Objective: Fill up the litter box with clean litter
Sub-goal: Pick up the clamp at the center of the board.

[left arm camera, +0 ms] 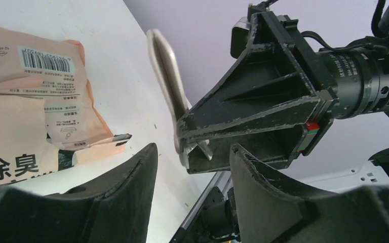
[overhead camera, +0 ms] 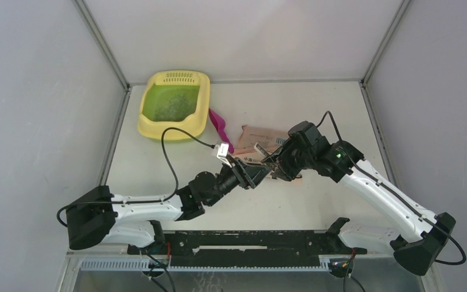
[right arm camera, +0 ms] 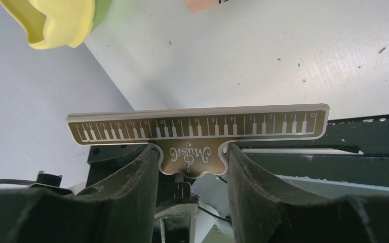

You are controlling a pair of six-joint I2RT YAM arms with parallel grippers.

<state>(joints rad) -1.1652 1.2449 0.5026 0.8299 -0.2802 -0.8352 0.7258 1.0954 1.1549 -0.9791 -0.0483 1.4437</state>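
Reaches in from both sides to meet over mid-table, with the left arm [overhead camera: 146, 210] stretched low on a diagonal and the right arm [overhead camera: 377, 188] bent at the elbow. Holds the left gripper [left arm camera: 192, 152] with jaws spread, tips facing the right gripper [right arm camera: 188, 152]. Pinches a brown piano-key clip [right arm camera: 197, 126] in the right gripper, just ahead of the left tips.

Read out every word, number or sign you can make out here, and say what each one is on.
"Music", in script: brown ruler in the right gripper.
"0" to "10": scale numbers on that ruler; higher ones too small.
"除臭": peach bag.
"NG": same bag, cut off by the frame.
Barcode digits and fine print on the bag: too small.
Lettering on the black cylindrical housing: blurred.
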